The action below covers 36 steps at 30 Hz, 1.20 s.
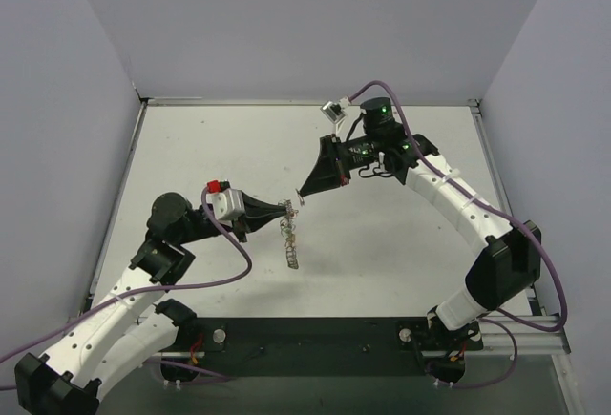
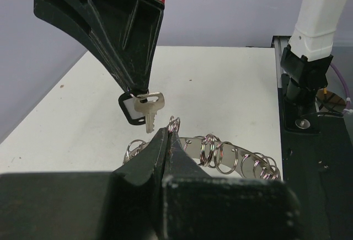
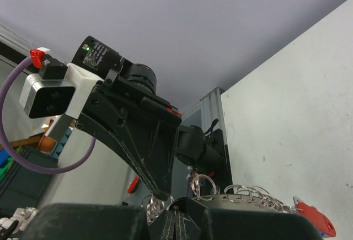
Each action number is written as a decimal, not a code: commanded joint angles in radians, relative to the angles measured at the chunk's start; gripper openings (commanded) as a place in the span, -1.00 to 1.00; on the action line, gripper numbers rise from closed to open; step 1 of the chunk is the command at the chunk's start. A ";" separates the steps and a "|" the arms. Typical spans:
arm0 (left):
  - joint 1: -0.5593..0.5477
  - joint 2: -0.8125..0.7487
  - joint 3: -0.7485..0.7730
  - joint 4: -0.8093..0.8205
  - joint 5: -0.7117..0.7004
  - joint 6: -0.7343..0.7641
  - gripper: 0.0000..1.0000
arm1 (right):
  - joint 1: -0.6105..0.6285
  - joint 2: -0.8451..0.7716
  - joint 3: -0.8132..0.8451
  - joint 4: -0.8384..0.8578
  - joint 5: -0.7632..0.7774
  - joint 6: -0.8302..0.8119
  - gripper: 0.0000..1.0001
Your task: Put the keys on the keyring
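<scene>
The small silver metal key with a black plastic tag (image 2: 148, 106) is plain and unpatterned. The silvery looped metal keyring (image 2: 237, 154) glints faintly pink. The left gripper (image 2: 167, 138) and right gripper (image 2: 139, 90) are matte black. The white counter (image 2: 220, 85) is faintly speckled. A glossy red plastic key head (image 3: 315, 222) shows too.

Top external: high above and behind the arm bases at the near edge of the desk (image 1: 401, 262), tilted down toward the far edge. It is distant, with the whole desk and both side walls in frame.

Left wrist: very close, sighting along its own left tool (image 2: 168, 136) across mid-desk toward the right edge. The near edge runs down the right of the frame.

Right wrist: low, rolled and tilted up, looking past its own right tool (image 3: 176, 218) toward the left edge.

Shared: all three catch the keyring (image 1: 289, 243), clamped in the left tool at mid-desk. Each wrist view shows the other arm's tool, and the left wrist also shows the key (image 2: 149, 106) pinched in the right tool.
</scene>
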 commanded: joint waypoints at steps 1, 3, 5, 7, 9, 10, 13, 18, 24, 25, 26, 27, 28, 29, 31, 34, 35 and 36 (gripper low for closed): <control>-0.015 -0.012 0.046 0.114 -0.004 -0.015 -1.00 | 0.013 -0.002 0.002 0.001 -0.046 -0.006 -1.00; -0.024 -0.010 0.050 0.109 -0.022 -0.006 -1.00 | 0.015 -0.004 -0.001 -0.003 -0.046 -0.006 -1.00; -0.031 -0.008 0.051 0.100 -0.036 0.003 -1.00 | 0.016 -0.002 0.002 -0.016 -0.048 -0.004 -1.00; -0.037 -0.004 0.062 0.074 -0.053 0.014 -1.00 | 0.018 -0.004 0.002 -0.037 -0.048 -0.007 -1.00; -0.044 -0.001 0.068 0.054 -0.065 0.036 -1.00 | 0.018 -0.005 0.001 -0.048 -0.045 -0.010 -1.00; -0.048 -0.001 0.068 0.047 -0.074 0.040 -1.00 | 0.018 -0.005 0.002 -0.055 -0.045 -0.010 -1.00; -0.058 -0.005 0.065 0.051 -0.093 0.049 -1.00 | 0.021 -0.001 0.007 -0.072 -0.051 -0.016 -1.00; -0.074 -0.007 0.086 -0.002 -0.133 0.092 -1.00 | 0.012 -0.012 0.037 -0.161 -0.013 -0.087 -1.00; -0.094 -0.018 0.105 -0.087 -0.206 0.151 -1.00 | 0.004 -0.035 0.061 -0.249 0.028 -0.138 -1.00; -0.095 -0.019 0.102 -0.085 -0.220 0.154 -1.00 | 0.004 -0.041 0.061 -0.253 0.032 -0.139 -1.00; -0.100 -0.021 0.103 -0.085 -0.223 0.152 -1.00 | 0.004 -0.044 0.061 -0.253 0.035 -0.138 -1.00; -0.100 -0.018 0.102 -0.085 -0.229 0.154 -1.00 | 0.006 -0.044 0.059 -0.255 0.032 -0.139 -1.00; -0.103 -0.018 0.105 -0.085 -0.243 0.155 -1.00 | 0.006 -0.044 0.059 -0.262 0.037 -0.138 -1.00; -0.109 -0.015 0.106 -0.090 -0.254 0.155 -1.00 | 0.007 -0.047 0.059 -0.267 0.037 -0.144 -1.00; -0.113 -0.005 0.109 -0.098 -0.266 0.161 -1.00 | 0.013 -0.053 0.057 -0.272 0.041 -0.145 -1.00; -0.129 0.001 0.105 -0.079 -0.275 0.161 -1.00 | 0.027 -0.048 0.061 -0.273 0.038 -0.142 -1.00; -0.132 0.001 0.105 -0.076 -0.284 0.160 -1.00 | 0.038 -0.045 0.062 -0.273 0.028 -0.144 -1.00; -0.139 0.005 0.106 -0.078 -0.291 0.160 -1.00 | 0.044 -0.045 0.064 -0.273 0.034 -0.142 -1.00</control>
